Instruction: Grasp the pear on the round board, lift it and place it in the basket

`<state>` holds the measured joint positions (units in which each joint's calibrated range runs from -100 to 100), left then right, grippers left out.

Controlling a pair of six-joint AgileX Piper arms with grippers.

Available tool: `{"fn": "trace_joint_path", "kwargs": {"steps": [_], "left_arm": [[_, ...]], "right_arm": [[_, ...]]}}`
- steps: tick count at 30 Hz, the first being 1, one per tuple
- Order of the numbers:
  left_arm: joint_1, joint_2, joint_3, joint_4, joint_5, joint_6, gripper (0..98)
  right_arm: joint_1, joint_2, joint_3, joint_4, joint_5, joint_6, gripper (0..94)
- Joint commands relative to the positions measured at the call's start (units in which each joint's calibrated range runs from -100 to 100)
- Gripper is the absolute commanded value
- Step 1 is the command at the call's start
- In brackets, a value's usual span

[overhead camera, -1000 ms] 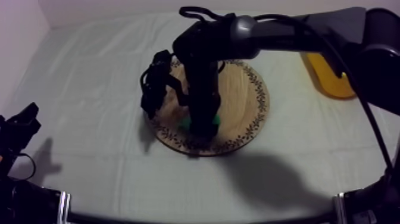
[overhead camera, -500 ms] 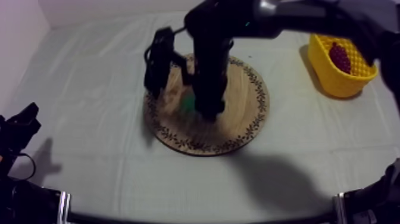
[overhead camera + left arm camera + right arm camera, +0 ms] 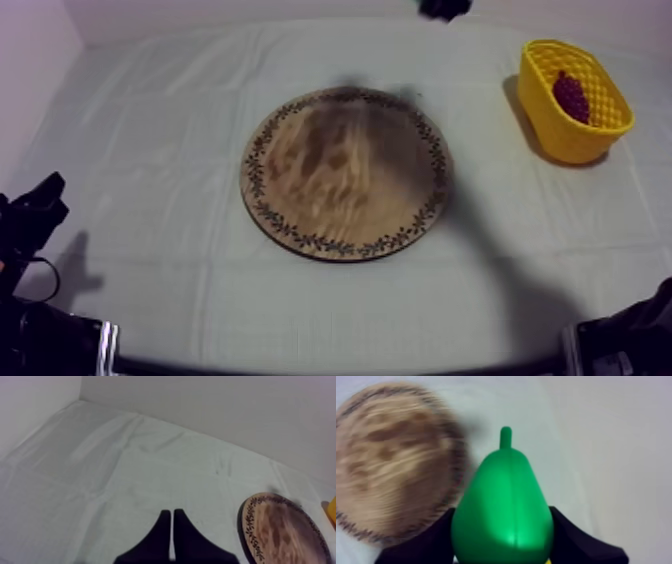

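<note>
Pear clamped in right gripper, above cloth beside wooden board; carry level over yellow basket, lower beside grapes, release gently; left gripper fingers pressed together, idle

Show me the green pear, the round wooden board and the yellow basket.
green pear (image 3: 503,511), right wrist view, its belly
round wooden board (image 3: 345,170), top view, bare middle
yellow basket (image 3: 562,140), top view, near wall

Top: high, slanted down over cloth, far. Left wrist: low, forward along cloth. Right wrist: aloft, downward, pear close. All 3 share wooden board.
</note>
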<state>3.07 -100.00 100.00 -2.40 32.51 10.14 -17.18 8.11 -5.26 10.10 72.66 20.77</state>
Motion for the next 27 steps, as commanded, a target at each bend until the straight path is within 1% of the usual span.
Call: {"fn": "trace_joint_path", "kwargs": {"steps": [1, 8, 15, 18, 21, 25, 27], "left_arm": [[0.0, 0.0, 0.0, -0.02, 0.0, 0.0, 0.1], [0.0, 0.0, 0.0, -0.02, 0.0, 0.0, 0.1], [0.0, 0.0, 0.0, -0.02, 0.0, 0.0, 0.1], [0.0, 0.0, 0.0, -0.02, 0.0, 0.0, 0.1], [0.0, 0.0, 0.0, -0.02, 0.0, 0.0, 0.1], [0.0, 0.0, 0.0, -0.02, 0.0, 0.0, 0.1], [0.0, 0.0, 0.0, -0.02, 0.0, 0.0, 0.1]], "right_arm": [[5.7, -1.5, -0.1, 0.4, -1.3, -2.3, 40.1], [14.1, -3.8, 3.0, 1.7, -2.8, -8.6, 39.8], [20.6, -4.9, 11.6, 2.7, -4.5, -12.2, 42.9], [22.5, -4.6, 16.0, 2.9, -5.5, -12.6, 43.7], [23.8, -3.9, 19.5, 2.2, -6.2, -12.1, 45.0], [24.0, -2.3, 23.1, 1.4, -7.4, -11.7, 47.4], [23.7, -1.5, 24.7, 1.0, -8.1, -11.6, 51.0]]}}
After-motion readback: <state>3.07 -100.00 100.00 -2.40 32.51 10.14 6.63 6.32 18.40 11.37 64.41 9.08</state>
